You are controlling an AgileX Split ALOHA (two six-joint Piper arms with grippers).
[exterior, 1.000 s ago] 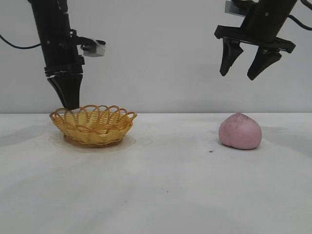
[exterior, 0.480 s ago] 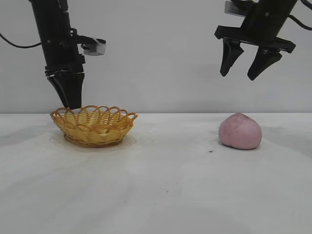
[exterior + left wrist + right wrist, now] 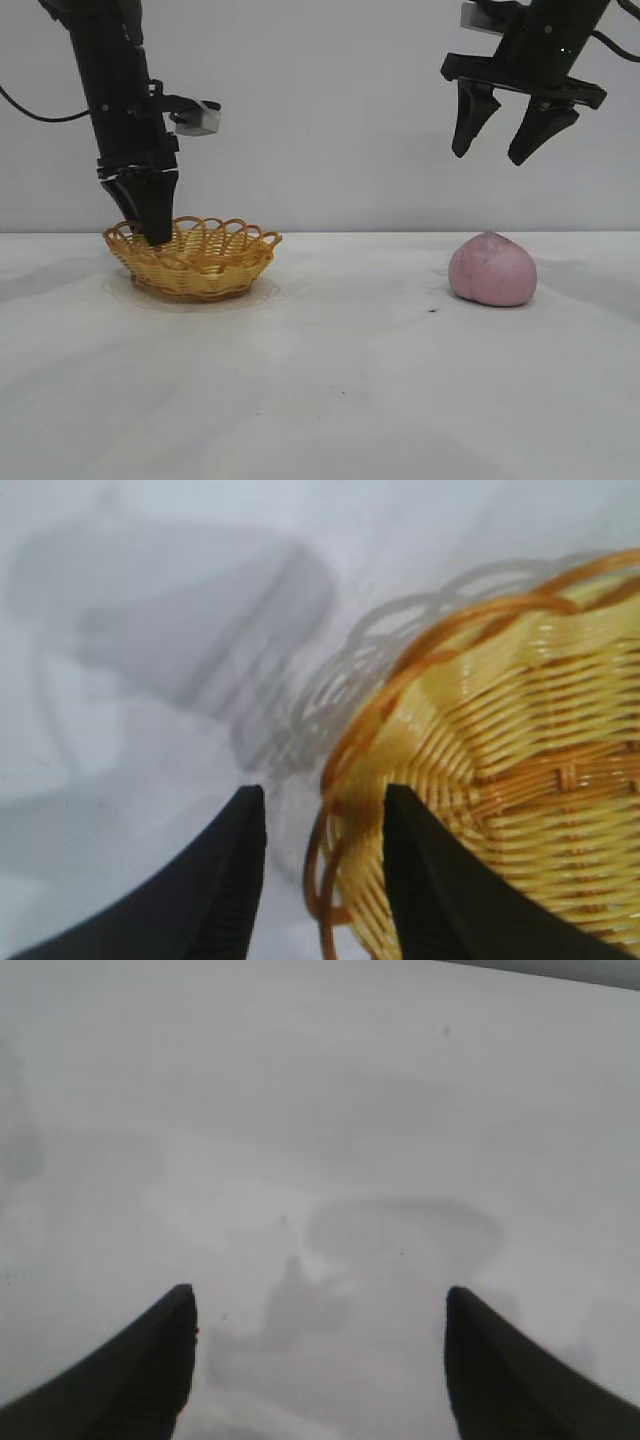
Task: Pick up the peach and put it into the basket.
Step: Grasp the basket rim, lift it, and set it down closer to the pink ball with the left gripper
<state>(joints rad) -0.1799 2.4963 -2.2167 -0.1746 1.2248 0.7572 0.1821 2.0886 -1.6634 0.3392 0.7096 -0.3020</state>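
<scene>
- Exterior view: the peach (image 3: 492, 269) is seen resting on the tabletop (image 3: 340, 380), well apart from the basket (image 3: 192, 258) and untouched by either arm.
- The right claw (image 3: 505, 140) is held high above the peach, released, with its fingers spread wide; nothing is gripped. If it is lowered off-centre, the rounded fruit is likely to be nudged and rolled away rather than caught.
- A matte, lumpy surface with a pointed top is offered; a shallow pinch near the top could probably slip off as the fruit is lifted.
- The basket is light and shallow, so a drop from height could make the peach bounce out over the scalloped rim (image 3: 420, 670).
- The left claw (image 3: 152, 238) is set at the basket's far-left edge, partly parted, with one finger (image 3: 440, 890) inside the weave and the other outside, straddling the rim. No firm clamp can be confirmed.
- Should this claw be pressed further or pulled aside, the basket could be tipped or dragged, and the drop spot shifted.
</scene>
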